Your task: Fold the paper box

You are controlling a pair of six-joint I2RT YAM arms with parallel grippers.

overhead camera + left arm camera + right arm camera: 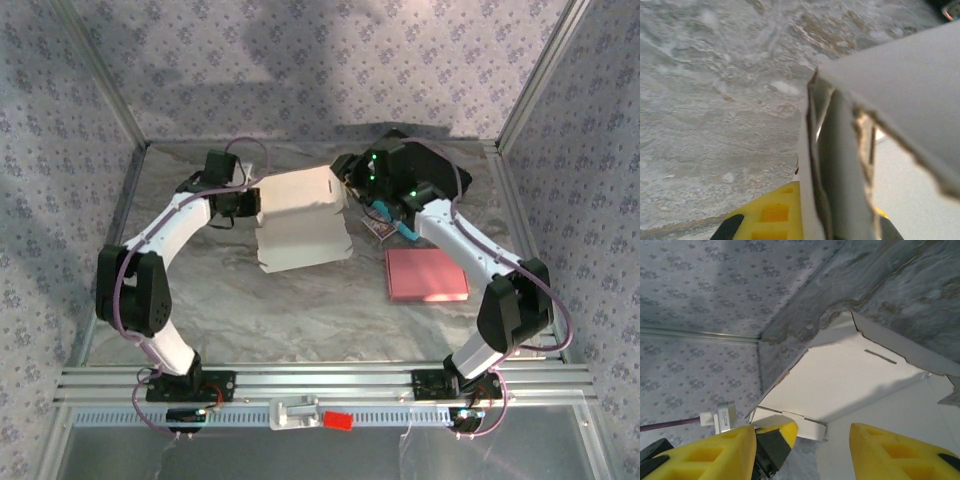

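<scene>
The white paper box (300, 218) lies partly folded in the middle of the table, its rear part raised. My left gripper (252, 203) is shut on the box's left wall; in the left wrist view that upright wall (840, 165) runs down between the yellow fingers (772, 215). My right gripper (350, 180) hovers at the box's upper right corner. It stands open in the right wrist view, yellow fingers (715, 455) spread wide with the box panel (840, 375) beyond them and nothing held. The left gripper's finger (782, 430) pinches the far flap there.
A flat pink pad (427, 274) lies to the right of the box. A small card and a blue item (385, 225) sit under the right arm. Patterned walls enclose the table on three sides, with a metal rail (320, 380) along the front.
</scene>
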